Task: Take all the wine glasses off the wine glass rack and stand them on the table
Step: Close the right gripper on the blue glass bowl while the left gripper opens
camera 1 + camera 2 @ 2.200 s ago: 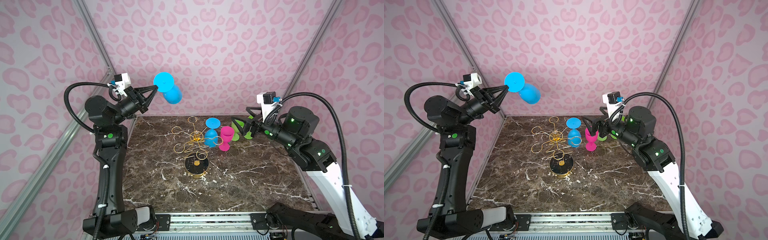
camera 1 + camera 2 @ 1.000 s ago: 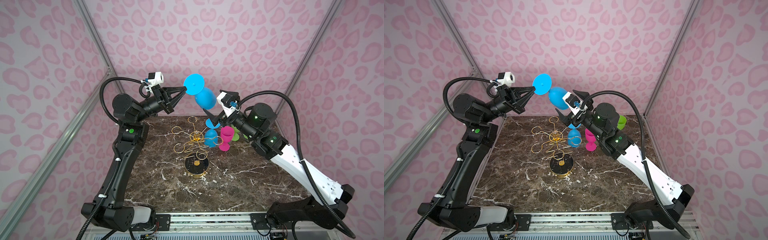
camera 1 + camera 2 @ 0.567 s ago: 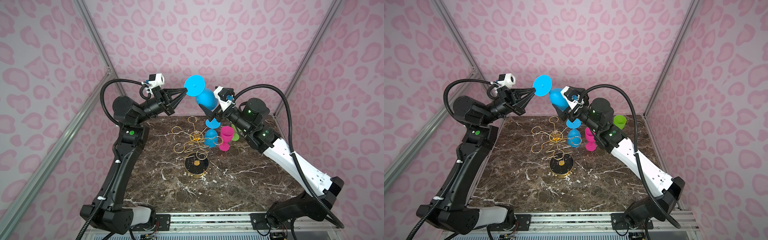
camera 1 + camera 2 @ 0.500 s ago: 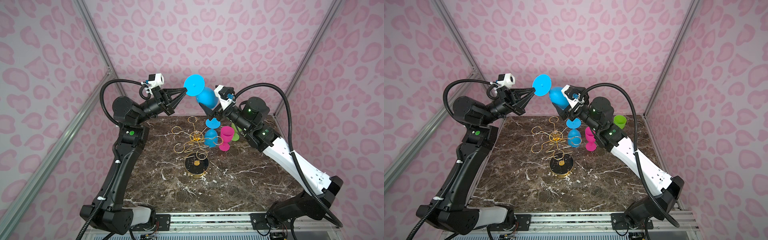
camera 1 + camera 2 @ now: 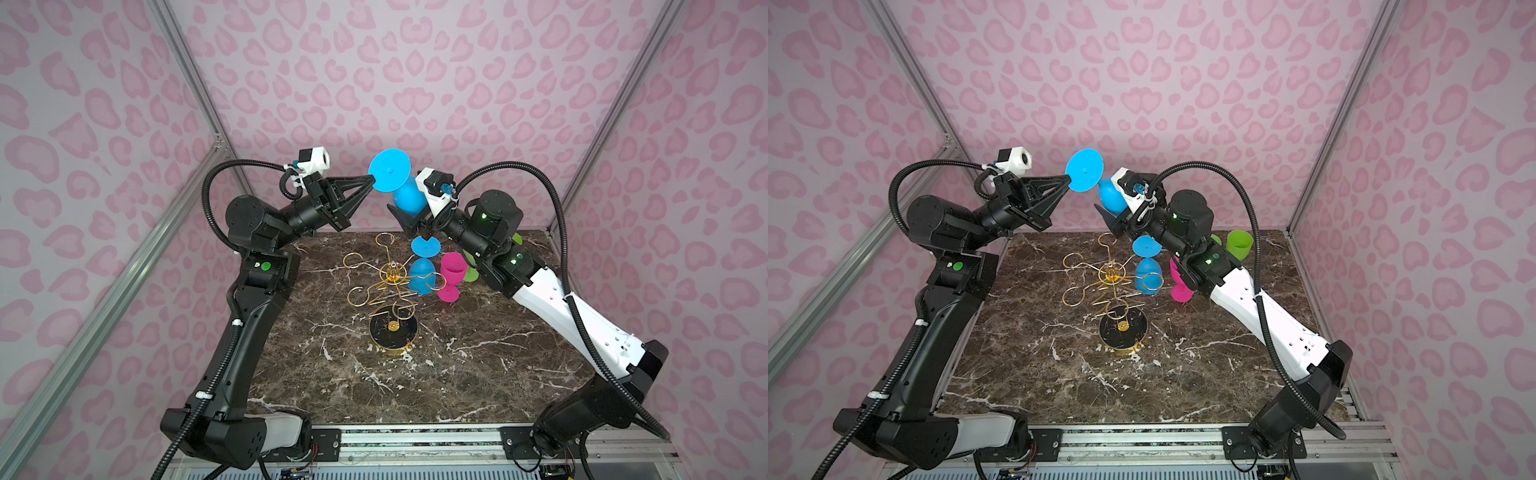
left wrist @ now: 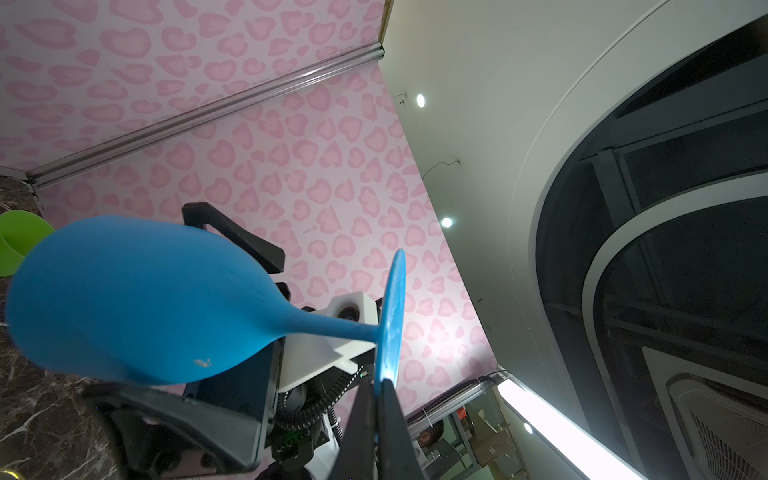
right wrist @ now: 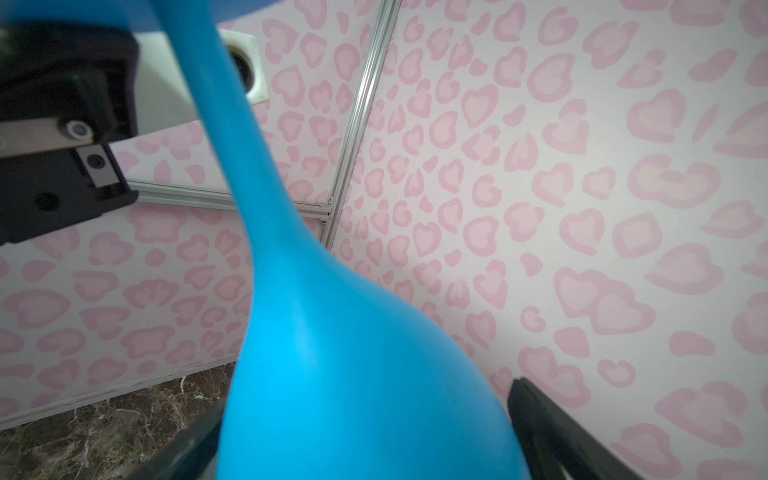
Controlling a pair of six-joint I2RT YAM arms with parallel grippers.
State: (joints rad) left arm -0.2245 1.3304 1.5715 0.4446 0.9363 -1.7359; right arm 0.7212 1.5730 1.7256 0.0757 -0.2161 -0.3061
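**Top views: blue wine glass held clear of the rack, between two grippers**

The wine glass (image 5: 390, 172), bright blue, is seen in both top views held high in the air near the back wall. It is tipped almost sideways, well above and apart from the wine glass rack (image 5: 392, 274). Its flat foot is pinched at the rim by the left gripper (image 5: 371, 183), whose jaws are clamped together on it. This grip is shown edge-on in the left wrist view. Its bowl is straddled by the right gripper (image 5: 405, 205), whose jaws are spread wide to either side. Whether the pads are pressed against the bowl cannot be told from the right wrist view.

For this glass, the removal itself is judged done. A handover from left to right appears to be in hand. What is left is judged to be the release of the foot and the setting down of the glass on the marble table (image 5: 457, 374).

On the rack, a second blue glass (image 5: 422, 280) is seen hanging foot-up from one gold arm, and the other arms are bare. A pink glass (image 5: 452, 272) is stood upright on the table just beside the rack. A green cup (image 5: 1239, 245) is placed further back.
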